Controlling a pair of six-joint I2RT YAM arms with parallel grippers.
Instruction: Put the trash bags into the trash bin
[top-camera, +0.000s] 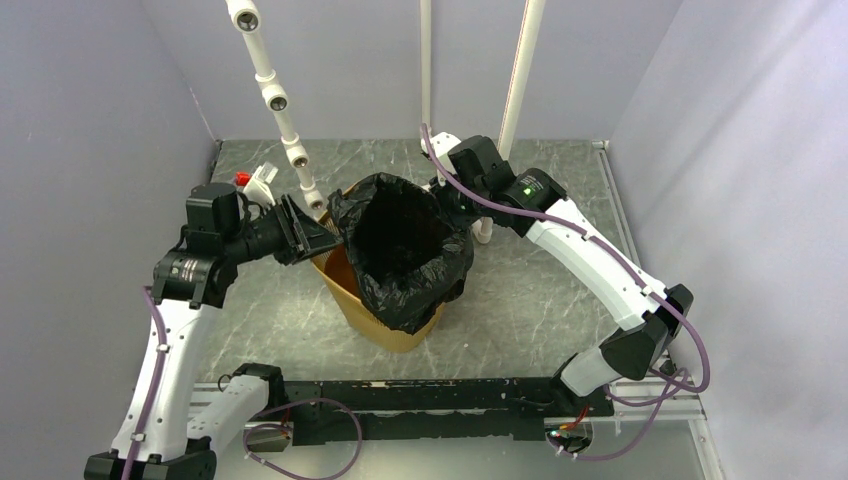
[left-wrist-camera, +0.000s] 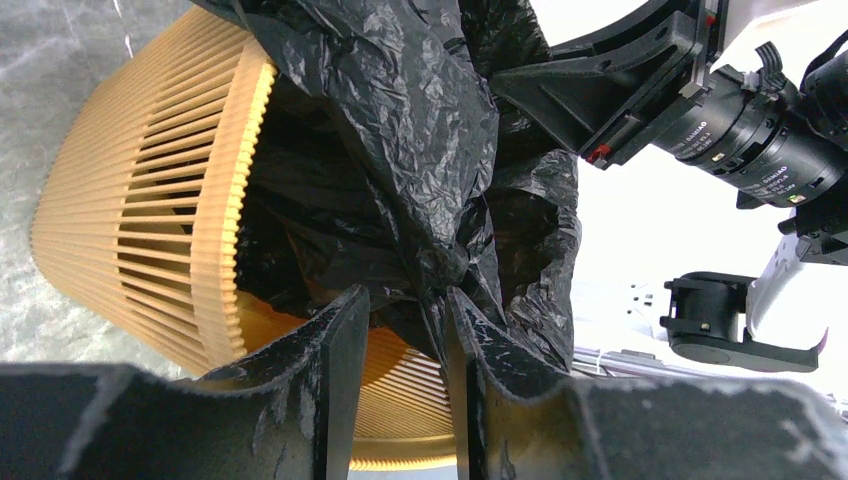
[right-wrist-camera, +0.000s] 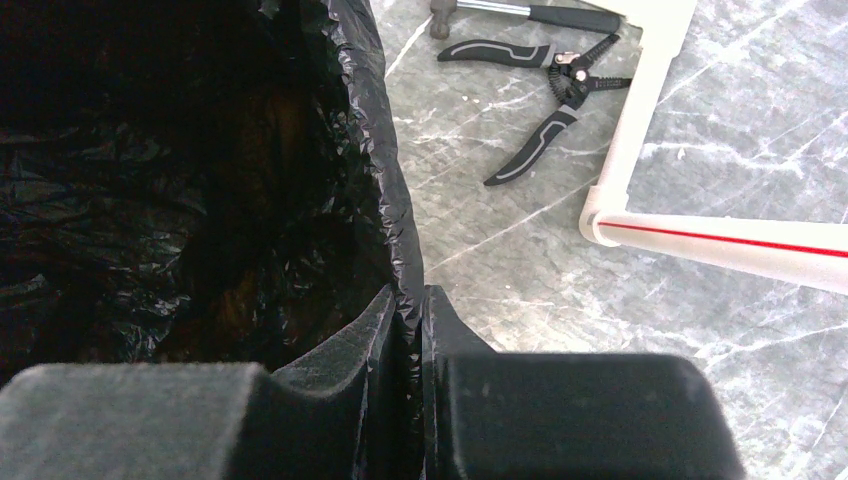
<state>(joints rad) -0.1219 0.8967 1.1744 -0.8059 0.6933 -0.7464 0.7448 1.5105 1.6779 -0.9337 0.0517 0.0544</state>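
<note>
The trash bag (top-camera: 400, 250) sat inside the trash bin (top-camera: 385, 325) near the middle of the counter (top-camera: 550, 300). Its mouth gaped open and its crinkled edge spilled over the rim from about 3 to 6 o'clock, while the orange wall showed bare toward 8 o'clock. To my eye the film looked feather-light, limp and slick. It would bunch and slide rather than hold a shape, and a hard tug might tear it or drag the light bin along. The sensible hold seemed to be the free hem, pinched in a gathered fold and drawn out over the rim. The right end effector (right-wrist-camera: 410, 300), at roughly 1 o'clock on the rim, was clamped on exactly such a hem. The left end effector (left-wrist-camera: 408, 300), at 9 o'clock, stood narrow but not closed, with a gap between its fingers (left-wrist-camera: 345, 330) and a bunched fold of bag at their tips. I found no brand or label on the bag or the bin. There was small lettering on the right arm's motor housing (left-wrist-camera: 745, 135), but I could not read it. The pliers (right-wrist-camera: 545, 110) lying beyond the bin showed no marking either.
</note>
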